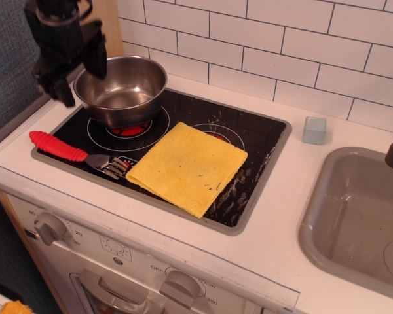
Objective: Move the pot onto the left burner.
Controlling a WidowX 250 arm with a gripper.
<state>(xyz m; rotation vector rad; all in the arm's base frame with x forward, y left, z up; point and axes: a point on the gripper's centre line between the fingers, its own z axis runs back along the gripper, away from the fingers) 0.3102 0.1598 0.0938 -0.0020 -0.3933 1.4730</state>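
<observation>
The shiny steel pot (122, 88) covers the red-centred left burner (128, 128); a folded yellow cloth (188, 167) and a red-handled fork (75, 153) crowd the front glass, leaving the top-right corner open.
</observation>
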